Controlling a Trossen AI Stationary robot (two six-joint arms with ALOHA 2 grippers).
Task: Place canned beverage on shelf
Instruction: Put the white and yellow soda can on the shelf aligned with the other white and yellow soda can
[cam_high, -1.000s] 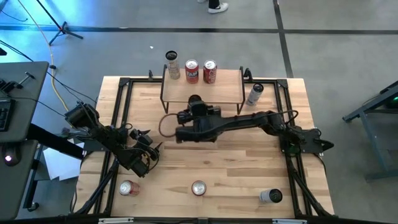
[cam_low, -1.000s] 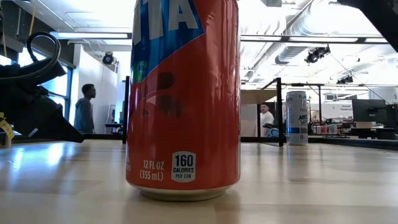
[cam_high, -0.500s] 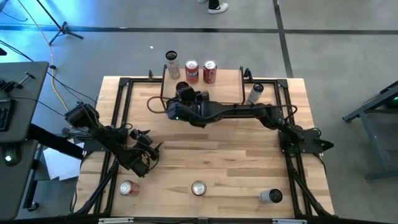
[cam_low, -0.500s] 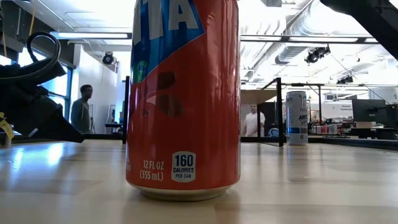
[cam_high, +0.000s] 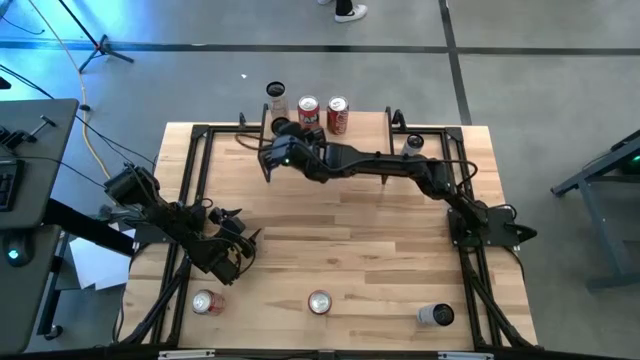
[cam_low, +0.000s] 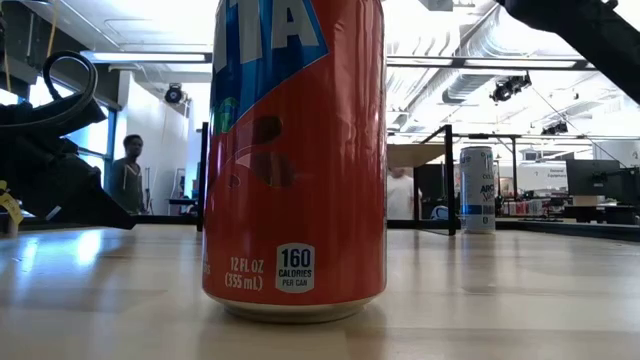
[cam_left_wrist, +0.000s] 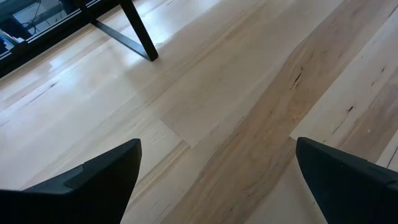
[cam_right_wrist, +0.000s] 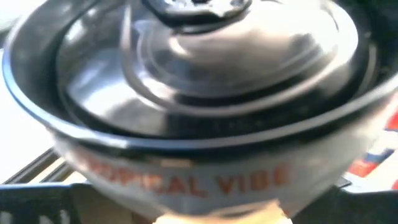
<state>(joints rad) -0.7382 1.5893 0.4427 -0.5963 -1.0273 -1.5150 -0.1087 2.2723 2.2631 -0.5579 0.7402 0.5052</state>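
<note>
Noted wooden table (cam_high: 380, 230) with black rails (cam_high: 196, 185), standing on grey floor (cam_high: 540, 70) crossed by dark tape lines (cam_high: 300, 47). Spotted 1 white shoe (cam_high: 350, 11) at far edge of floor, black stand leg (cam_high: 100, 45) and yellow cable (cam_high: 95, 150) off table's left side. Logged dark desk (cam_high: 30, 170) at far left, white paper sheets (cam_high: 90, 262) on floor just beside it. Behind table, in low view: caught 1 person (cam_low: 127, 177) standing by bright window, silver ducts (cam_low: 500, 45) and strip light (cam_low: 150, 57) overhead.
</note>
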